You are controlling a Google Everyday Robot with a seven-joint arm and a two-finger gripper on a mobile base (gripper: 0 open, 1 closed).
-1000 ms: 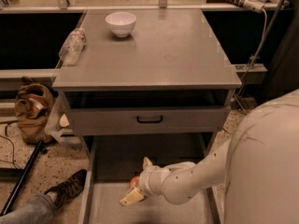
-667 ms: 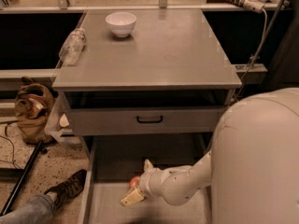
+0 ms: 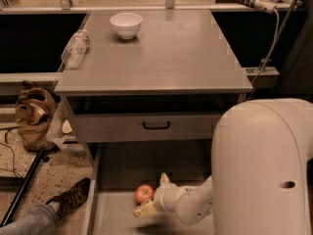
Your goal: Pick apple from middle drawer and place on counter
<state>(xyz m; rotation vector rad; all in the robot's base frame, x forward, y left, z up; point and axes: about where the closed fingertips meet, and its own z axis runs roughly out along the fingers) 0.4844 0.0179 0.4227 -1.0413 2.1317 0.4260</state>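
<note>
Seeing more of the big white round robot body [image 3: 264,165] than a moment ago, slid further to the left. Seeing more of the small round red-orange apple [image 3: 144,193] too, with the white and tan two-finger hand [image 3: 153,195] drawn back a little to the right. Hand low down in the wide shallow grey metal drawer [image 3: 112,214], pulled out at the bottom of the cabinet, reaching left from the white arm [image 3: 190,207]. Fingers [image 3: 164,179] spread apart, not squeezing, one tip up and one tip down. Apple sitting on the drawer floor right at the gap between them; cannot tell whether touching. Up above, a grey drawer front with a black handle [image 3: 156,125]. On the flat grey tabletop [image 3: 186,58], a round white bowl [image 3: 126,24] near the back and a clear plastic bottle [image 3: 75,49] lying on its side at the left edge, both well apart from the apple. On the speckled floor to the left, a dark shoe [image 3: 71,199] and a brown bag [image 3: 34,116].
</note>
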